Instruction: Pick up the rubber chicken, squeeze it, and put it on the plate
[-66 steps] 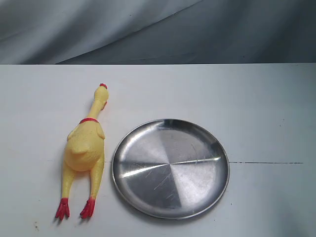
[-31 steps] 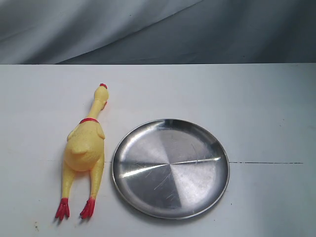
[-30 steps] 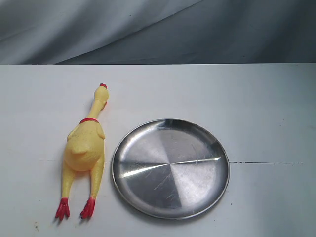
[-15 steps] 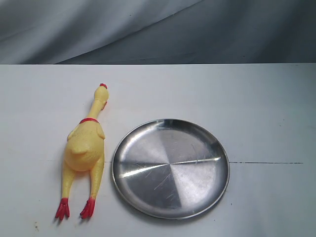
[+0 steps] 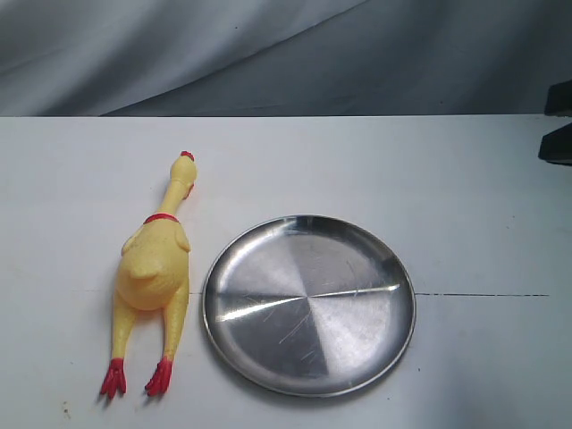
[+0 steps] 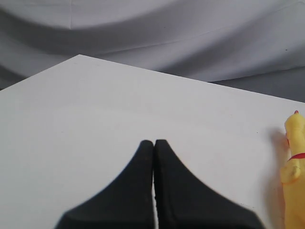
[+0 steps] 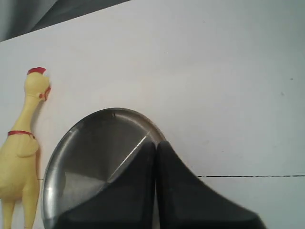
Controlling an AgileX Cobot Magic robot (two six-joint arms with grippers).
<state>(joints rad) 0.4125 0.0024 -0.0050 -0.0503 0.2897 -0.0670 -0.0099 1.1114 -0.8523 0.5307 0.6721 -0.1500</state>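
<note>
The left gripper (image 6: 153, 143) is closed: its two black fingers (image 6: 136, 191) press flat side by side w/ nothing btw them. It hangs over the bare white table (image 6: 86, 124). The chicken (image 6: 295, 164) lies ahead of this gripper & off to one side, well apart from the tips. Only its head, red neck band & a bit of yellow body show in the left wrist cam. The right gripper (image 7: 156, 143) is closed too, fingers tight together & holding nothing. The plate (image 7: 86, 157) sits on the table ahead of its tips. It is shiny, round & has nothing in it. The chicken is on the far side of the plate from the right gripper, so the plate is btw them. The chicken is not on the plate. It lies flat on the table just beside the rim, w/ a thin strip of table btw the two. Its red comb points away from both grippers & its red feet point back toward them. A thin black line (image 5: 483, 295) runs on the table from the plate's rim out to the right gripper's side. In the ext. view two dark pieces (image 5: 558, 143) poke in at the edge on that same side, well apart from the plate. Can't tell which part of the arm they are.
</note>
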